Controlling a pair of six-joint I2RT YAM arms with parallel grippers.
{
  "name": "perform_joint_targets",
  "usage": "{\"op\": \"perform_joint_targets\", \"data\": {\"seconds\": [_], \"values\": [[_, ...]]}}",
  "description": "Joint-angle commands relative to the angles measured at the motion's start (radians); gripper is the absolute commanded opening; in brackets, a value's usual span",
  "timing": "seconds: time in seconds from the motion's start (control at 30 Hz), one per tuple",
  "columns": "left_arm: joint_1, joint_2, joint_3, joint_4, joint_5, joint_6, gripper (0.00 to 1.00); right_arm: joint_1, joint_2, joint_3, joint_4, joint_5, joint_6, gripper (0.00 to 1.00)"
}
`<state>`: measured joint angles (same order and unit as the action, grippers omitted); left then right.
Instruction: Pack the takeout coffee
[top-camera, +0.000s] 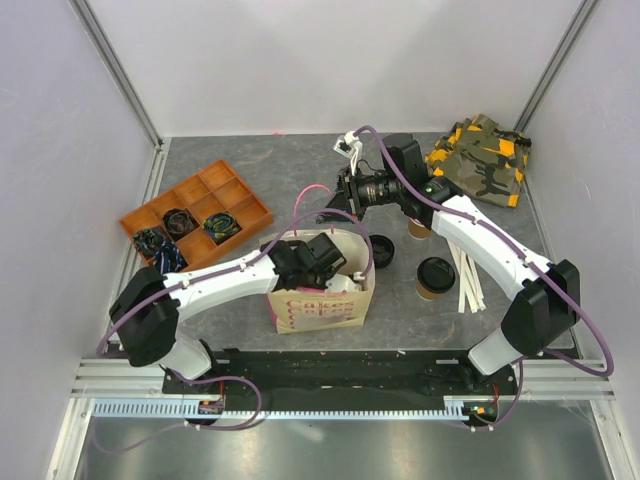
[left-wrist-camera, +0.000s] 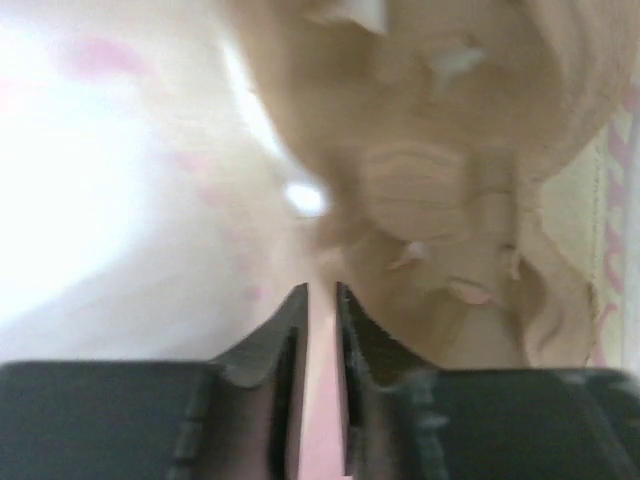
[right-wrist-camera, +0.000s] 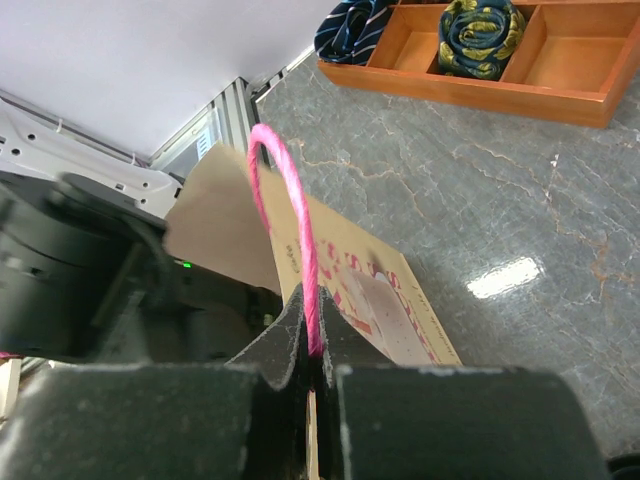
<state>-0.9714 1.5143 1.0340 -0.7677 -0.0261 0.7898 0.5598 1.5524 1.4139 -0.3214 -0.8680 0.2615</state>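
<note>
Standing clear of the takeout coffee (top-camera: 435, 277): right fingers (right-wrist-camera: 282, 345) pinching bag handle (right-wrist-camera: 297, 245), left fingers (left-wrist-camera: 268, 350) slightly parted.

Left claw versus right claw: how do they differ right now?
The left claw is down inside the paper bag, while the right claw is outside it, at its far side. The left claw's jaws stand slightly apart; the right claw's are shut. The right claw pinches the bag's pink handle; the left claw grips nothing that I can see. Both are at the same bag.
</note>
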Motion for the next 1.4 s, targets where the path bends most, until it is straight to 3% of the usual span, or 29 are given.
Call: {"op": "perform_joint_targets", "data": {"seconds": [0.0, 0.4, 0.87, 1.07, 1.27, 1.37], "values": [[-0.006, -0.045, 0.081, -0.030, -0.035, -0.027, 0.29, -0.001, -0.037, -0.001, 0.033, -0.020, -0.041, 0.00], [-0.004, -0.147, 0.188, -0.024, -0.086, -0.066, 0.56, 0.000, -0.043, -0.004, 0.033, -0.009, -0.064, 0.00], [0.010, -0.361, 0.219, 0.074, -0.127, -0.171, 0.66, 0.012, -0.075, 0.008, 0.119, -0.016, -0.071, 0.00], [0.020, -0.552, 0.166, 0.131, -0.109, -0.256, 0.79, 0.026, -0.112, -0.026, 0.120, -0.014, -0.155, 0.00], [0.023, -0.709, 0.161, 0.173, -0.198, -0.365, 0.92, 0.083, -0.213, -0.113, 0.116, -0.006, -0.313, 0.00], [0.088, -0.732, 0.166, 0.157, -0.208, -0.379, 0.98, 0.121, -0.276, -0.167, 0.105, -0.022, -0.427, 0.00]]}}
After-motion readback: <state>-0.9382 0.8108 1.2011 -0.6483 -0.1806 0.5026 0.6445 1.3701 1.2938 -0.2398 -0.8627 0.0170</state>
